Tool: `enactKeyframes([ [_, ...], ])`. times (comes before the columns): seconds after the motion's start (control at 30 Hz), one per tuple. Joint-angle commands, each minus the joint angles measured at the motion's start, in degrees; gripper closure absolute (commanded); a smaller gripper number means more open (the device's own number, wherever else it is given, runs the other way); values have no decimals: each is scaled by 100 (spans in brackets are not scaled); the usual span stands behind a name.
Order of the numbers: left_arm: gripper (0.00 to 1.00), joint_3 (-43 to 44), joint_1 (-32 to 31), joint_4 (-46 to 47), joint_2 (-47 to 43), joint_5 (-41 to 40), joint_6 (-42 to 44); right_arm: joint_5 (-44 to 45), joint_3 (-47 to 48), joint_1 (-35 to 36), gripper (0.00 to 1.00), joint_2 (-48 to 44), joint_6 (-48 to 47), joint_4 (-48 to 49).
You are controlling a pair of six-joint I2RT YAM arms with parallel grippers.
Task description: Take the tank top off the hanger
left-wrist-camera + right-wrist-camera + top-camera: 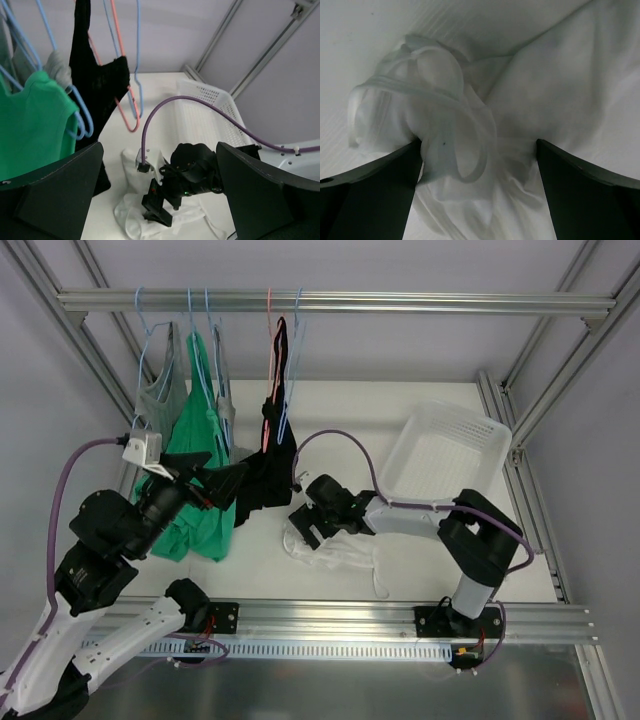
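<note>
The white tank top [340, 558] lies crumpled on the table, off the hanger, and also shows in the left wrist view [145, 222]. My right gripper [303, 530] hovers low over it, open. In its own view the bunched fabric and straps [470, 125] lie between the spread fingers [370, 190]. The thin light-blue hanger [289, 380] hangs bare on the rail beside the black garment, and the left wrist view shows it too [138, 75]. My left gripper [215, 475] is raised near the green top, open and holding nothing [157, 165].
A salmon-pink hanger [270, 350] carries a black garment [268, 465]. A green top [200, 470] and a grey top [160, 390] hang on other blue hangers from the rail [400, 302]. A white mesh basket [445, 450] stands at the back right.
</note>
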Motion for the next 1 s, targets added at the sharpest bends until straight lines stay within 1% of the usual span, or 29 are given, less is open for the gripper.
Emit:
enactKeyframes([
  [0.0, 1, -326, -55, -439, -469, -109, 334, 907, 334, 187, 1, 351, -25, 67],
  [0.03, 1, -361, -64, -579, -679, -144, 351, 959, 317, 187, 1, 413, 54, -4],
  [0.07, 1, -396, -55, -720, -785, -197, 386, 986, 282, 196, 3, 483, 116, -30],
  [0.13, 1, -519, -64, -1098, -935, -250, 509, 855, 169, 187, 29, 493, 204, -66],
  [0.17, 1, -581, -55, -1212, -1049, -320, 640, 828, 124, 222, 56, 458, 213, -66],
  [0.2, 1, -764, -55, -1353, -1102, -364, 702, 907, 80, 240, 72, 423, 213, -75],
  [0.23, 1, -905, -55, -1380, -1242, -434, 764, 959, 36, 275, 92, 353, 213, -109],
  [0.27, 1, -1037, -55, -1407, -1322, -504, 799, 1012, -86, 310, 100, 248, 265, -110],
  [0.3, 1, -1291, -55, -1416, -1384, -714, 782, 952, -148, 310, 100, -66, 318, -110],
  [0.4, 1, -1591, -55, -1424, -1639, -979, 642, 776, -377, 328, 100, -788, 380, -101],
  [0.43, 1, -1610, -55, -1416, -1700, -1032, 607, 732, -429, 319, 100, -1356, 389, -118],
  [0.5, 2, -1601, -37, -1407, -1736, -1120, 562, 670, -456, 310, 100, -1930, 389, -127],
  [0.53, 1, -1610, -11, -1407, -1762, -1181, 554, 670, -430, 310, 100, -2420, 371, -197],
  [0.6, 1, -1653, 41, -1416, -1780, -1199, 545, 731, -255, 240, 100, -2810, 318, -320],
  [0.67, 1, -1680, 59, -1407, -1780, -1217, 545, 854, -62, 83, 100, -3214, 292, -680],
  [0.7, 1, -1680, 59, -1407, -1771, -1217, 545, 1055, 166, 3, 100, -3312, 231, -838],
  [0.73, 1, -1689, 59, -1416, -1762, -1208, 545, 1135, 298, -85, 100, -3391, 196, -1161],
  [0.83, 1, -1689, 59, -1407, -1762, -1191, 554, 1329, 826, -515, 100, -3629, 3, -1637],
  [0.93, 1, -1698, 68, -1407, -1788, -1191, 554, 1434, 1395, -1007, 100, -3778, -287, -1972],
  [0.97, 1, -1698, 68, -1407, -1789, -1191, 545, 1443, 1529, -1365, 100, -3787, -340, -2025],
])
